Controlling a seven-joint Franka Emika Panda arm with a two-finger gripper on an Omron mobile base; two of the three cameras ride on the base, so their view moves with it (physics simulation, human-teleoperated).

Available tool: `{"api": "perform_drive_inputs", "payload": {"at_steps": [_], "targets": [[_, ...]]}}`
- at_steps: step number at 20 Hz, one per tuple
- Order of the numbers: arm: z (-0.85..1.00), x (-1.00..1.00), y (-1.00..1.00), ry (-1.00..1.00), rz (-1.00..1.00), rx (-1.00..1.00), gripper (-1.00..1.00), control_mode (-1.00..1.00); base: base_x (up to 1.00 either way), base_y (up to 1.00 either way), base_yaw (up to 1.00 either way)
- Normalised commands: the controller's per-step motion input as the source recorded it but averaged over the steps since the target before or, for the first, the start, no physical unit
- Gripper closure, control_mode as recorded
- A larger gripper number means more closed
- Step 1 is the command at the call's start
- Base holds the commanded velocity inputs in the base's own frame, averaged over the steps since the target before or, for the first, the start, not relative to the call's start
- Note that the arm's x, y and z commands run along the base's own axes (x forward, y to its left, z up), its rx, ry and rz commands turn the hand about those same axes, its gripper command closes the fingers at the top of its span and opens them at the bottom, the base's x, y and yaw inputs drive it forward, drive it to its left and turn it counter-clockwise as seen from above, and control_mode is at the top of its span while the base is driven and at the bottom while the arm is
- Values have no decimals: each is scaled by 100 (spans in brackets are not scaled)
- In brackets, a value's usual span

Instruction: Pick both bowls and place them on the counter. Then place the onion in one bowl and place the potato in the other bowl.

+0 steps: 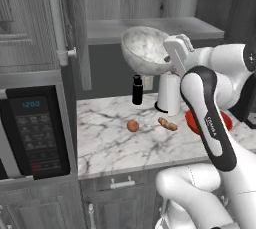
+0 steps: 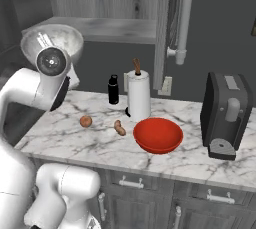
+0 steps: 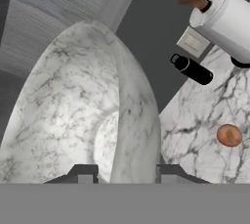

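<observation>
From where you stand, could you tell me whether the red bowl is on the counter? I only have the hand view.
Observer: Yes, the red bowl sits upright on the counter, in front of the paper towel roll.
Operator: Thank you. Where is the potato, please?
Observer: The potato lies on the counter between the onion and the red bowl, touching neither.
Operator: And how high is the marble bowl I am holding?
Observer: The gripper holds the marble bowl by its rim, tilted, in the air well above the counter, about level with the grey shelf.
</observation>
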Motion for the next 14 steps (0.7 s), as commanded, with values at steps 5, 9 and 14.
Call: {"api": "perform_drive_inputs", "payload": {"at_steps": [5, 9, 14], "targets": [[-40, -73, -7, 0, 8, 0, 100, -100, 0, 0, 0], [-40, -45, 0, 1, 10, -5, 100, -100, 0, 0, 0], [-53, -15, 0, 7, 11, -10, 100, -100, 0, 0, 0]]}}
